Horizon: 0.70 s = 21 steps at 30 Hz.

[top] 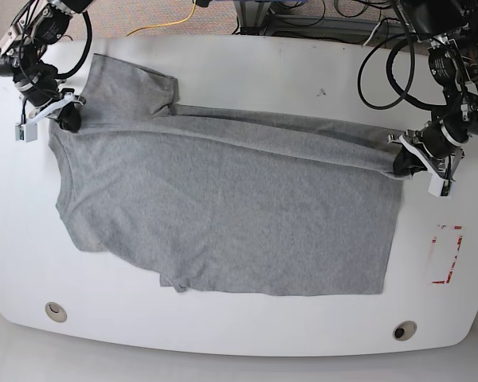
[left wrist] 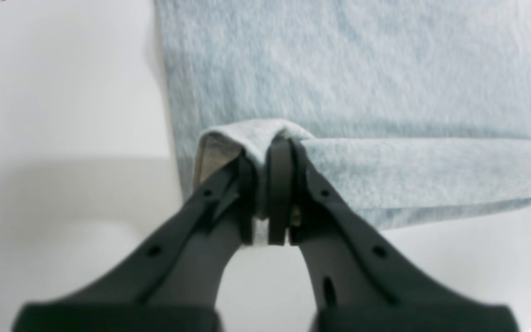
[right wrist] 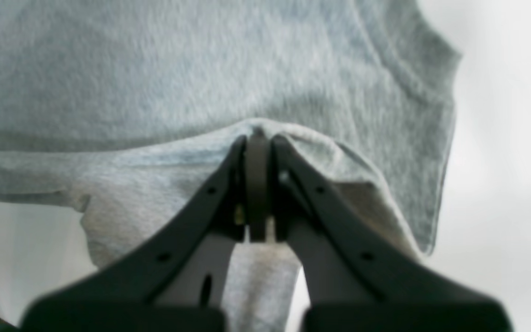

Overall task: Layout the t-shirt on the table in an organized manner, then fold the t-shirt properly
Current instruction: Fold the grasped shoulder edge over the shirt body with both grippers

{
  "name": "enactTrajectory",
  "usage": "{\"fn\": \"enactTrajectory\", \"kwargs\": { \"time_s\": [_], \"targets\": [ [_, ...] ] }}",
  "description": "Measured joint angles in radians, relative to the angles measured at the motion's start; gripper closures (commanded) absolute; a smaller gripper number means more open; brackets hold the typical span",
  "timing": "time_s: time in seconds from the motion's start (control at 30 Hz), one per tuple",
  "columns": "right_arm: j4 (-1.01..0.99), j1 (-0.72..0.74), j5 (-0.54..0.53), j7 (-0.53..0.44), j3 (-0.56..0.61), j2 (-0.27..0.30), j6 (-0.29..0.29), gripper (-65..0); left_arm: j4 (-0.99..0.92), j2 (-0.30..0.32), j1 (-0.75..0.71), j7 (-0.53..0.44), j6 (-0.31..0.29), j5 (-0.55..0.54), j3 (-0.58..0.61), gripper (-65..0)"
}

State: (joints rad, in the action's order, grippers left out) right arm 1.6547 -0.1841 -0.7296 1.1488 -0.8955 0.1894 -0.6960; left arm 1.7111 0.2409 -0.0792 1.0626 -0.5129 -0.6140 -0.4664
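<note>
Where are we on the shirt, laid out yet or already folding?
Done: the t-shirt lies mostly spread on the table, body flat. In hand: the first lengthwise fold; the right tool pinches the shoulder end, the left tool the hem end, and the far edge is already doubled over between them. Left: finish that fold, tuck in the sleeves, fold the near side, then halve it.

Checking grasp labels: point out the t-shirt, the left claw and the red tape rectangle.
t-shirt [top: 223, 215], base view, middle of the flat body panel.
left claw [left wrist: 265, 161], left wrist view, between fingertips pinching a fabric fold.
red tape rectangle [top: 446, 255], base view, its outline on the table.
</note>
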Motion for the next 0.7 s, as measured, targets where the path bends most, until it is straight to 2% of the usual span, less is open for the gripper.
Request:
{"fn": "enactTrajectory", "kwargs": {
  "time_s": [0.57,0.7],
  "targets": [
    [-0.002,0.079,0.001,0.0,0.051,0.018,0.0,0.0,-0.119,0.001,0.06,-0.002,0.0,-0.004,0.001,-2.1],
    [-0.002,0.1,0.042,0.0,0.051,0.017,-0.001,0.0,-0.14,0.0,0.063,-0.005,0.001,-0.003,0.001,-2.1]
  ]
}}
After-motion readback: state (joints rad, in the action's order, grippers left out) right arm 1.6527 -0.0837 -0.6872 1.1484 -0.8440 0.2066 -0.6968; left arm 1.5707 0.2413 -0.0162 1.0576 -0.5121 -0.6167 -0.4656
